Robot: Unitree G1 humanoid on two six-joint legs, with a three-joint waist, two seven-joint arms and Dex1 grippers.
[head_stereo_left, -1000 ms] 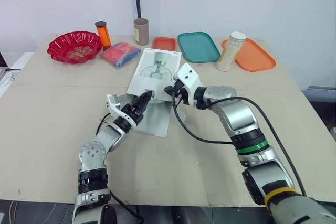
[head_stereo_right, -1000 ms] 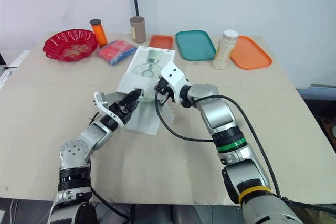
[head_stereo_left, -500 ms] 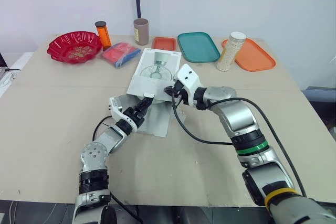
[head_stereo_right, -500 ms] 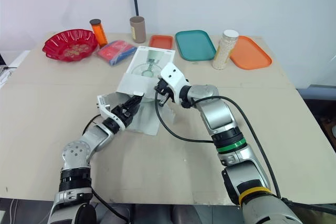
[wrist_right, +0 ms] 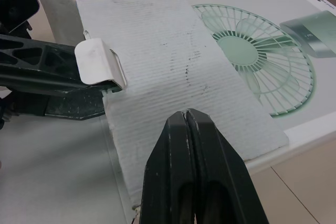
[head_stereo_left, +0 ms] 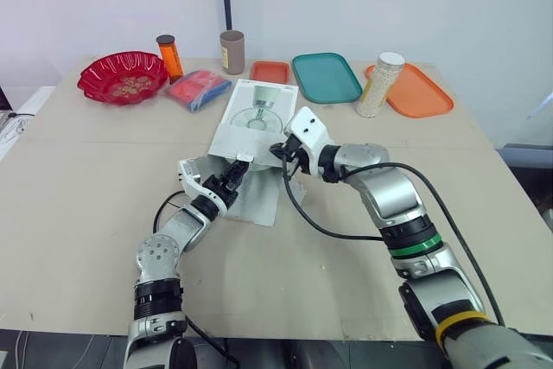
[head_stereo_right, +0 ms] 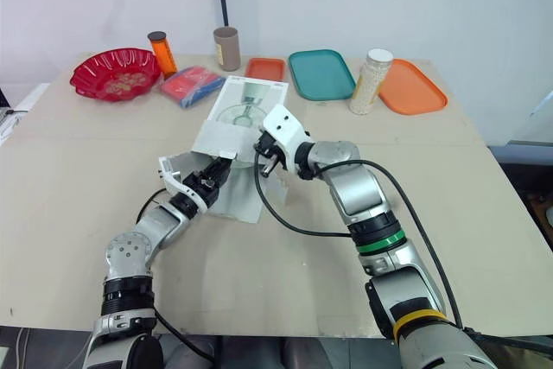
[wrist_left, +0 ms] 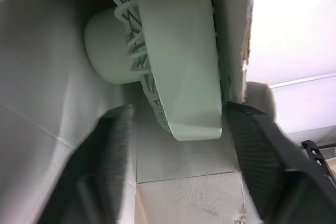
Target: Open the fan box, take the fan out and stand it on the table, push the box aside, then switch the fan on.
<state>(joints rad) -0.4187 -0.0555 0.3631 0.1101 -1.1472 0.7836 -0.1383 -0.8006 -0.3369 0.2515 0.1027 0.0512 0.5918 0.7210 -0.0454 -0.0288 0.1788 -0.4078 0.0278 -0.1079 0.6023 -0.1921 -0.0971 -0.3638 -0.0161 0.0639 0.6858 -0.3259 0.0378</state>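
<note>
The white fan box (head_stereo_left: 259, 114) lies flat on the table, its open end facing me, with a corrugated flap (wrist_right: 157, 51) folded out. Inside it lies the pale green fan (wrist_left: 178, 51). My left gripper (head_stereo_left: 238, 167) reaches into the opening and is open, with one finger (wrist_left: 113, 156) on each side of the fan's rim. My right gripper (head_stereo_left: 281, 151) is shut. Its tips (wrist_right: 185, 116) rest on the flap just beside the left gripper (wrist_right: 52, 72).
Along the back of the table stand a red bowl (head_stereo_left: 123, 75), an orange bottle (head_stereo_left: 169, 55), a brown cup (head_stereo_left: 232, 51), a red and blue packet (head_stereo_left: 199, 89), a small orange tray (head_stereo_left: 270, 71), a teal tray (head_stereo_left: 326, 76), a jar (head_stereo_left: 380, 84) and an orange tray (head_stereo_left: 415, 90).
My left gripper has stayed at the box's open end. The right gripper has stayed on the flap.
</note>
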